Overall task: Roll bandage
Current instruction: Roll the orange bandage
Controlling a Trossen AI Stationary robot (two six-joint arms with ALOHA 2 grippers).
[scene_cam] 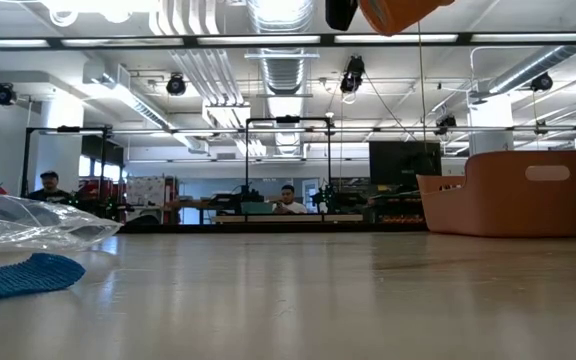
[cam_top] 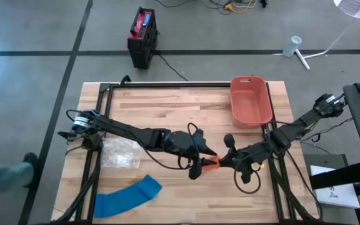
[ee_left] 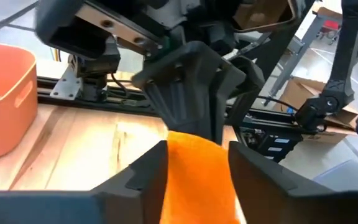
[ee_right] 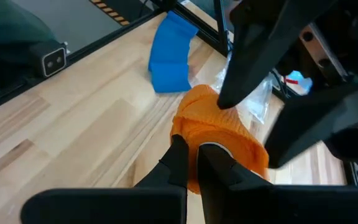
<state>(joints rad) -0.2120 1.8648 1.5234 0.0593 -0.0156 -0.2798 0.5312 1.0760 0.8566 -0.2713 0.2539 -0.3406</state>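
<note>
An orange bandage (cam_top: 210,164), bunched into a loose roll, hangs above the table's middle between my two grippers; the low view shows the orange bandage (scene_cam: 398,12) well above the tabletop. My left gripper (cam_top: 200,164) comes from the table's left and has the roll between its fingers. My right gripper (cam_top: 220,162) comes from the right and is shut on the roll's other end. A blue bandage (cam_top: 127,197) lies flat near the table's front left. My left gripper has the roll's two sides (ee_left: 197,168) between its fingers (ee_left: 145,171), which come nearly level from the table's left. The roll is lifted clear of the table. My right gripper pinches the roll's end (ee_right: 194,127) between its shut fingers (ee_right: 179,158), slanting slightly down from the table's right. One layer or several, I cannot tell.
A clear plastic bag (cam_top: 120,153) lies left of centre under my left arm. A salmon bin (cam_top: 250,100) stands at the far right. Bare wood (cam_top: 186,200) lies in front of the grippers.
</note>
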